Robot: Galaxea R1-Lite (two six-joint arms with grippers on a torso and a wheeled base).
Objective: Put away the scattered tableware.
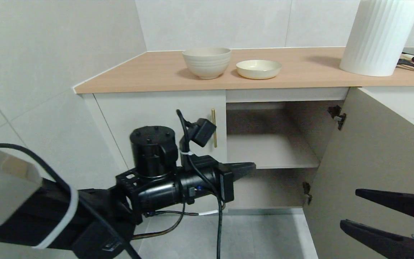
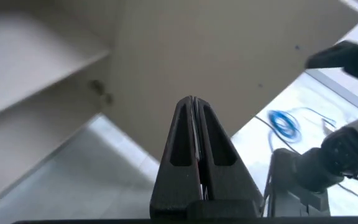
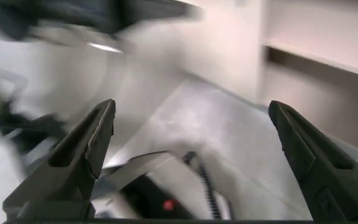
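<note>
I see the ribbed bowl (image 1: 207, 63) and the shallow dish (image 1: 258, 69) side by side on the wooden desk (image 1: 149, 75), near each other but not touching. The bowl sits above the closed cabinet door, the dish above the open compartment. Below, the open door (image 1: 372, 162) swings out to the right, showing the shelf (image 1: 270, 151). My left tool (image 1: 252, 166) sits low before that opening, fingers pressed together, gripping nothing. My right tool (image 1: 350, 208) is beside the open door, spread wide, holding nothing. A tall white ribbed container (image 1: 379, 36) stands well right of the dish.
</note>
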